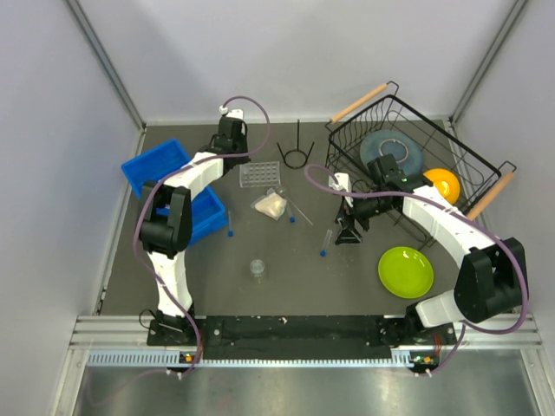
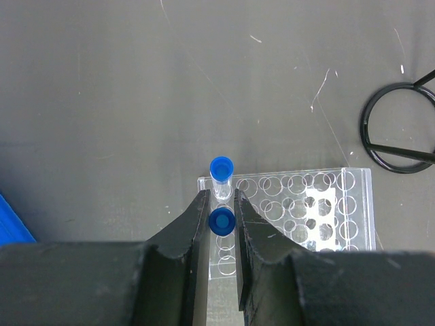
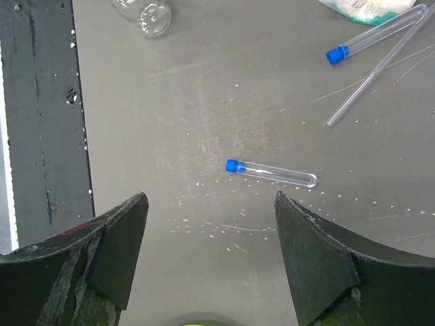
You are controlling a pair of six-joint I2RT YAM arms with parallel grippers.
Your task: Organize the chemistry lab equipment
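Observation:
My left gripper (image 2: pixel 222 204) stands over the left end of the clear grid rack (image 2: pixel 319 204), its jaws shut on an upright blue-capped tube (image 2: pixel 222 221) sitting in a rack hole. A second tube (image 2: pixel 221 170) stands in the rack's corner hole just beyond. In the top view the rack (image 1: pixel 264 176) lies beside the black ring stand (image 1: pixel 297 154). My right gripper (image 3: pixel 211 204) is open and empty above a lying tube (image 3: pixel 272 173). The small cup (image 1: pixel 257 268), the cream-filled piece (image 1: pixel 271 204) and further loose tubes (image 1: pixel 230 225) lie on the table.
Blue bins (image 1: pixel 160 165) sit at the left. The black wire dish basket (image 1: pixel 451 139) at the back right holds a grey plate (image 1: pixel 390 149) and an orange bowl (image 1: pixel 442 184). A green plate (image 1: pixel 406 271) lies near my right arm. A thin clear rod (image 3: pixel 377 68) lies by another tube (image 3: pixel 377 32).

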